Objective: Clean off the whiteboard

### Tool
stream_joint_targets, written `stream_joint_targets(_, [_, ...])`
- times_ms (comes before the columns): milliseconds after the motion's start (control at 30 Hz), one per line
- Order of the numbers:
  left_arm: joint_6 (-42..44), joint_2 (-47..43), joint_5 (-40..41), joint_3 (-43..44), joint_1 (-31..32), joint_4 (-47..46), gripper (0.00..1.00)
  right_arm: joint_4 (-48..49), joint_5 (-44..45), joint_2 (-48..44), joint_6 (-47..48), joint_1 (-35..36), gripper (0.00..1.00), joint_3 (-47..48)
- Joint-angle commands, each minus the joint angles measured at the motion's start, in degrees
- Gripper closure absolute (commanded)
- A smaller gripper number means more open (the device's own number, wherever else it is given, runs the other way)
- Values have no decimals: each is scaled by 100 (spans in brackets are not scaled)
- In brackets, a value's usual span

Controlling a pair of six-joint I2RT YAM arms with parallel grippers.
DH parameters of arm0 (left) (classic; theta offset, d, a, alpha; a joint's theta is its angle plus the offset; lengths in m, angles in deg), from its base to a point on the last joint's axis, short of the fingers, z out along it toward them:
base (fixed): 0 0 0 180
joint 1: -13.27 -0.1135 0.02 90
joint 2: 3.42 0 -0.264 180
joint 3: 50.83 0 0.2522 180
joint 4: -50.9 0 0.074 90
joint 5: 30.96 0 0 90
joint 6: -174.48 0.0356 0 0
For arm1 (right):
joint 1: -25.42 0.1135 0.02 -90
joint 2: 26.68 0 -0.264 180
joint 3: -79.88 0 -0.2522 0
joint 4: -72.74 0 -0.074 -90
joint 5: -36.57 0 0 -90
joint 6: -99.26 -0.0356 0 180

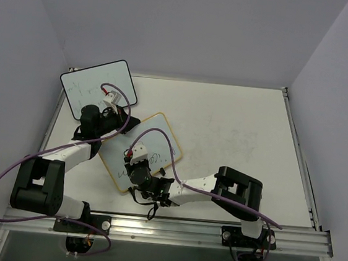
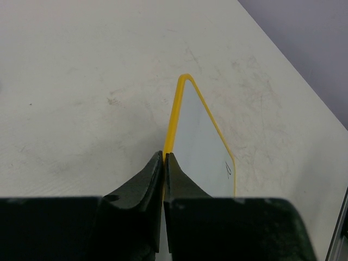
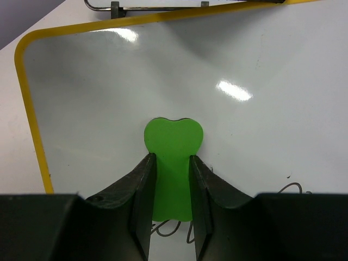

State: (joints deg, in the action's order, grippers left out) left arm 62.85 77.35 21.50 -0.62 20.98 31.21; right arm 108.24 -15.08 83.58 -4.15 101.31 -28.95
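Note:
The whiteboard with a yellow frame lies tilted on the table, with scribbles on it. My left gripper is shut on the yellow frame at the board's far-left edge. In the left wrist view the jaws pinch the frame, and the board runs away from them. My right gripper is over the board's near-left part, shut on a green eraser. The eraser is pressed flat on the board. Dark scribbles show beside and below the eraser.
A black-framed whiteboard stands at the far left behind my left arm. Purple cables loop from both arms. A metal rail runs along the table's near edge. Walls close the table on three sides.

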Motion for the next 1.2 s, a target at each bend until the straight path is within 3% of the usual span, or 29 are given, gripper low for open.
stream_joint_targets(0, [45, -106, -236, -32, 135, -223, 98, -530, -223, 259, 5, -22, 100, 16])
stream_joint_targets(233, [62, -88, -245, -41, 170, -267, 98, -601, -48, 23, -504, -672, 100, -432])
stream_joint_targets(800, [44, -62, -245, -76, 188, -417, 98, -900, 525, -566, -1164, -1490, 100, -1232])
stream_joint_targets(1167, [36, -35, -236, -85, 223, -460, 98, -777, 639, -339, -698, -876, 100, -881])
